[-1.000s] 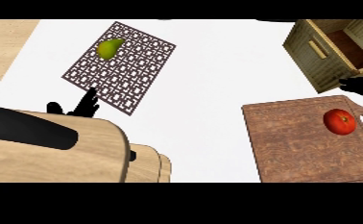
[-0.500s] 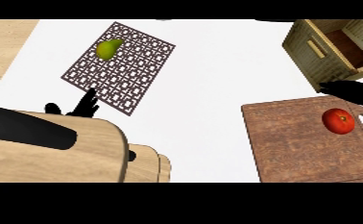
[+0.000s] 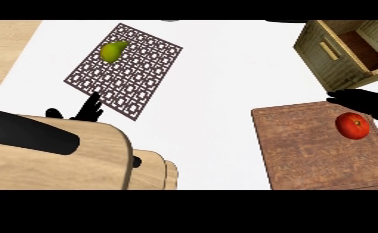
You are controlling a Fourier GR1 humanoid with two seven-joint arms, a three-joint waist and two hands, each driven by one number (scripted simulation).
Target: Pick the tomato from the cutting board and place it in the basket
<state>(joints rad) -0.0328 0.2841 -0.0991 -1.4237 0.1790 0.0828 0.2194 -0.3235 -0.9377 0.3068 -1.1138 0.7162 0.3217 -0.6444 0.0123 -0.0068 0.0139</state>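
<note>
Tomato: round, glossy red, green stem spot; lies at cutting board's right edge.
Cutting board: dark wood grain, rectangular.
Basket: slatted wooden box, upper right.
Right hand: black, just above tomato; finger posture unclear.
Left hand: fingers straight, released, beside patterned mat.

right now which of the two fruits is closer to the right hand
The red tomato on the cutting board, just below the right hand. The green pear lies far across on the patterned mat.
</note>
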